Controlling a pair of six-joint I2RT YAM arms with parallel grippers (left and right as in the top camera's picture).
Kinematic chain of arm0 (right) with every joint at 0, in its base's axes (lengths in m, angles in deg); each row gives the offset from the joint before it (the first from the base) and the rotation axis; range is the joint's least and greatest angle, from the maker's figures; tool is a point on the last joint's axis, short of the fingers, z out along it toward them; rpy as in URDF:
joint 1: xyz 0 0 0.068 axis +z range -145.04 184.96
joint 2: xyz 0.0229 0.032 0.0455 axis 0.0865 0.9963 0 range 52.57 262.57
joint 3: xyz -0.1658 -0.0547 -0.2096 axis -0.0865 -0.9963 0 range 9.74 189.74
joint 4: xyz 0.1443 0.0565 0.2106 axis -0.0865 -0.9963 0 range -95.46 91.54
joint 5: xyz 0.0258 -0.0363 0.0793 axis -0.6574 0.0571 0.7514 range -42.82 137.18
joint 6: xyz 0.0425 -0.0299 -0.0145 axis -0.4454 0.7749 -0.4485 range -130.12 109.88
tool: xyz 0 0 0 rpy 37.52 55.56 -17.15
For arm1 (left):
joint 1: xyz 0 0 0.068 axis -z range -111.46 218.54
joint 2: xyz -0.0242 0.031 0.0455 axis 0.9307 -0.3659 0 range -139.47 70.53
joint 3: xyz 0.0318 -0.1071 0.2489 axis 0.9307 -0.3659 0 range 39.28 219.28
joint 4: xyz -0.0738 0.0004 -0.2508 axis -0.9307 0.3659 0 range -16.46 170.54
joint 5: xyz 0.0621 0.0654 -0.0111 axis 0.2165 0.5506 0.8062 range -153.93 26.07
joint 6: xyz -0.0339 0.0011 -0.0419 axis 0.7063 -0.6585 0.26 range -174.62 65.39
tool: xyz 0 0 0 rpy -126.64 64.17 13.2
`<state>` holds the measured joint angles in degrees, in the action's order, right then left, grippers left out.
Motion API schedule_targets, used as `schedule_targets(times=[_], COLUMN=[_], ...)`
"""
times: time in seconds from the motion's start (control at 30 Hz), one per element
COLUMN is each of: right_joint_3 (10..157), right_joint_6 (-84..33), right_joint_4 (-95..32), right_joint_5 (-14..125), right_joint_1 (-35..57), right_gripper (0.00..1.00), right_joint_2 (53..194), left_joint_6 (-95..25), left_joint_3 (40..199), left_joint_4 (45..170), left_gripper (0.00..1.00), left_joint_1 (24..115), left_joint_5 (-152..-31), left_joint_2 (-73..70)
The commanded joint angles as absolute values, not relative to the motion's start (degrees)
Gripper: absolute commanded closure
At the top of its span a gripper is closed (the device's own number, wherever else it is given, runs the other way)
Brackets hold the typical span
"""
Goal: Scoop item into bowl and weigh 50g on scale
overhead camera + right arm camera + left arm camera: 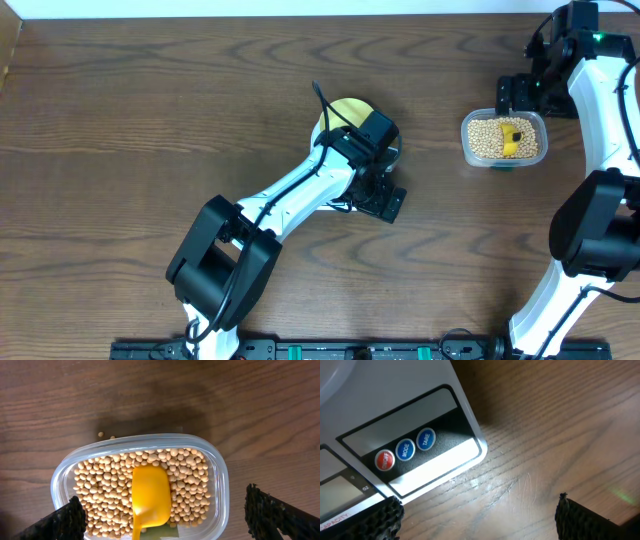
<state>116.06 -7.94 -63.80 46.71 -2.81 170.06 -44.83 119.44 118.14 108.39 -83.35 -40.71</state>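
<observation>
The left fingers (382, 519) hang spread wide and empty, one over the scale (395, 405) at its button edge, the other over bare worktop (545, 435) at 3 o'clock. Overhead, the bowl (345, 108) shows at the wrist's 11 o'clock. The right fingers (275, 515), also spread and empty, straddle the tub (220, 475) of beans (192, 480), with a scoop (149, 492) lying in them. Two beans lie loose outside its rim at 11 o'clock, and open worktop lies around.

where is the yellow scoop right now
In the overhead view the yellow scoop lies on the beans inside the clear tub, on the table's right side, well to the right of the bowl.
</observation>
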Motion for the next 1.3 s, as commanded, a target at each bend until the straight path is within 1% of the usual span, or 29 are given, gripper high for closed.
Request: schedule_targets(times=[0.0, 0.2, 0.4, 0.5, 0.63, 0.97, 1.27], right_joint_3=[116.9, 116.9, 116.9, 116.9, 116.9, 116.9, 116.9], right_joint_6=[-7.7, -7.7, -7.7, -7.7, -7.7, -7.7, -7.7], right_joint_4=[-63.8, -63.8, -63.8, -63.8, -63.8, -63.8, -63.8], right_joint_5=[46.2, 46.2, 46.2, 46.2, 46.2, 46.2, 46.2], right_joint_1=[-2.9, -2.9, -2.9, -2.9, -2.9, -2.9, -2.9], right_gripper=[0.01, 0.01, 0.01, 0.01, 0.01, 0.01, 0.01], right_joint_2=[170.3, 170.3, 170.3, 170.3, 170.3, 170.3, 170.3], left_joint_6=[-48.3, -51.1, -53.4, -53.8, -54.4, -54.4, -54.8], left_joint_3=[121.4, 121.7, 125.8, 129.5, 133.1, 133.2, 133.5], left_joint_4=[119.6, 122.8, 123.7, 124.2, 128.0, 128.1, 128.2], left_gripper=[0.02, 0.02, 0.02, 0.02, 0.02, 0.02, 0.02], left_joint_1=[108.3, 108.3, 110.1, 110.4, 110.8, 111.3, 114.2], left_joint_5=[-83.3, -77.9, -66.6, -67.4, -67.5, -67.3, -67.8], left_joint_2=[-41.5, -41.5, -44.8, -48.2, -51.7, -52.3, -52.2])
